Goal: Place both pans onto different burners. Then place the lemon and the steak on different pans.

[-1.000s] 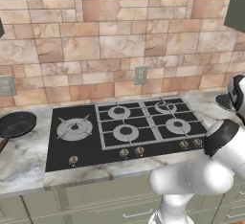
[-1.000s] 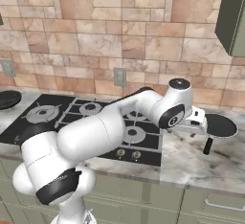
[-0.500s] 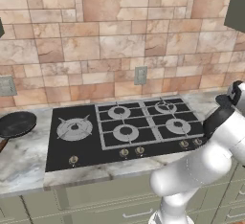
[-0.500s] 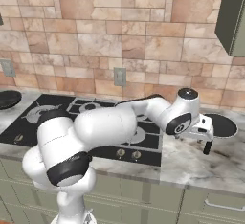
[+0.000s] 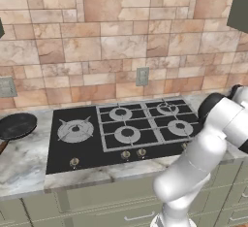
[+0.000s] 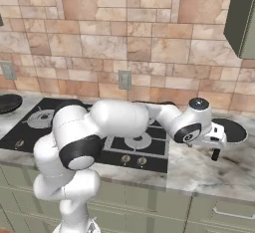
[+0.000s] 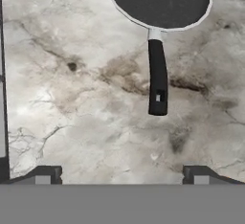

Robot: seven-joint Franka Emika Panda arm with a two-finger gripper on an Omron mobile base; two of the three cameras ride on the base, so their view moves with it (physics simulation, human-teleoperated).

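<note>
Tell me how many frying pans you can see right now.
2. One pan sits on the counter left of the cooktop. The other pan, with a black handle, lies on the counter right of it, below the open gripper.

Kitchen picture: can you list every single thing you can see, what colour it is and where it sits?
pan with black handle: one, black, on the marble counter right of the cooktop, handle pointing toward the counter's front edge.
pan on the left: one, black, on the counter left of the cooktop.
cooktop: one, black glass, set in the counter.
burners: five, grey rings with dark caps under grates, all bare.
knobs: small, brass, along the cooktop's front edge.
counter: one, grey-white marble.
wall outlets: two, grey, on the tan tiled wall.
arm: one, white, stretched right over the cooktop.
gripper: one, dark fingertips, open, above the counter near the pan's handle.
</note>
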